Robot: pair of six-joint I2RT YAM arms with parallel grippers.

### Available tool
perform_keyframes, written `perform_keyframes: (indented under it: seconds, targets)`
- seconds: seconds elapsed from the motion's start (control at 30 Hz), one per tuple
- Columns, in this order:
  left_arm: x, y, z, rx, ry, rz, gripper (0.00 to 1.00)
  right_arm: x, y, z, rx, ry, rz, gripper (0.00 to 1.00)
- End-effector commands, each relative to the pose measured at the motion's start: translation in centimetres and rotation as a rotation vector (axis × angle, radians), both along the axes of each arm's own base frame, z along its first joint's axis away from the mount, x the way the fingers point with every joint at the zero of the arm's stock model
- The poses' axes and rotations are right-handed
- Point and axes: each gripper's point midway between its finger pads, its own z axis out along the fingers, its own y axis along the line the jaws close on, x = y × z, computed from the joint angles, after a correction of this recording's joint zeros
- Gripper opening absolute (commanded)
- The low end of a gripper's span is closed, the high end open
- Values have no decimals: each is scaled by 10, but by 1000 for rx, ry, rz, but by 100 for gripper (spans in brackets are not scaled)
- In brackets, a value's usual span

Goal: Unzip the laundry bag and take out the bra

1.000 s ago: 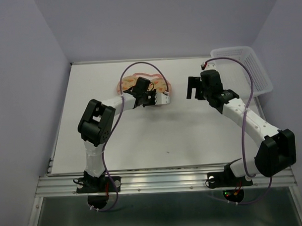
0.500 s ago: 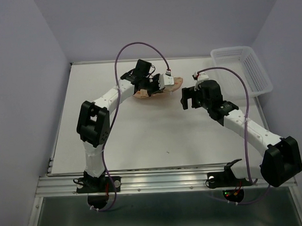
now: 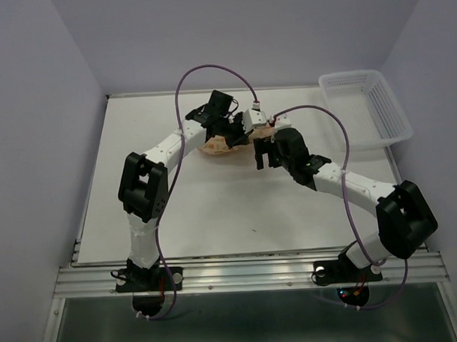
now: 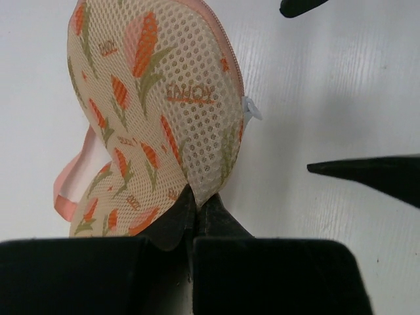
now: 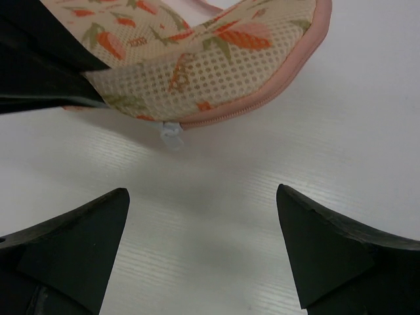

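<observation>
White table (image 3: 215, 216) under pale walls, both arms reaching to the far middle. Left gripper (image 4: 195, 209) is clamped tight, its fingers pinching the rim of the bag (image 4: 157, 98) at the waist between the two lobes. One lobe stands up large in the left wrist view, mesh and orange print showing, and the other curls off to the left with its pink edging. Right gripper (image 5: 202, 191) is spread wide with nothing between the fingers, hovering just short of the bag's near edge. The small white zip pull (image 5: 170, 133) dangles from the pink zip right ahead of that gap, and the zip looks closed along the stretch in view. Further out, purple cables (image 3: 210, 66) loop over both arms. A white basket (image 3: 376, 106) sits well apart at the far right corner.
</observation>
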Motion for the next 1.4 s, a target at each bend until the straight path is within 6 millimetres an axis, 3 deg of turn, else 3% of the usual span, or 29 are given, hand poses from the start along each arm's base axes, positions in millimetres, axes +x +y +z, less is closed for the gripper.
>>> perform_keyframes:
  seconds: [0.0, 0.1, 0.2, 0.37, 0.63, 0.8, 0.93, 1.3, 1.37]
  targets:
    - [4, -14, 19, -41, -16, 4, 0, 23, 18, 47, 99, -167, -74, 99]
    - [1, -16, 20, -53, -8, -5, 0, 30, 19, 50, 118, -199, -92, 97]
    - [0, -17, 18, -54, -2, -16, 0, 39, 21, 57, 123, -237, -105, 87]
    - [-1, -17, 19, -53, -6, -23, 0, 43, 21, 49, 95, -232, -110, 68]
    - [-3, -18, 23, -58, -9, -34, 0, 43, 20, 42, 79, -230, -108, 59]
    - [-4, -18, 24, -60, -9, -39, 0, 45, 20, 44, 75, -238, -108, 41]
    - [-4, -17, 27, -61, -15, -44, 0, 44, 21, 40, 75, -230, -98, 40]
    - [-9, -12, 27, -43, -35, -59, 0, 43, 17, 40, 25, -237, -87, 22]
    - [-10, -11, 26, -37, -39, -67, 0, 44, 20, 41, 23, -239, -72, 15]
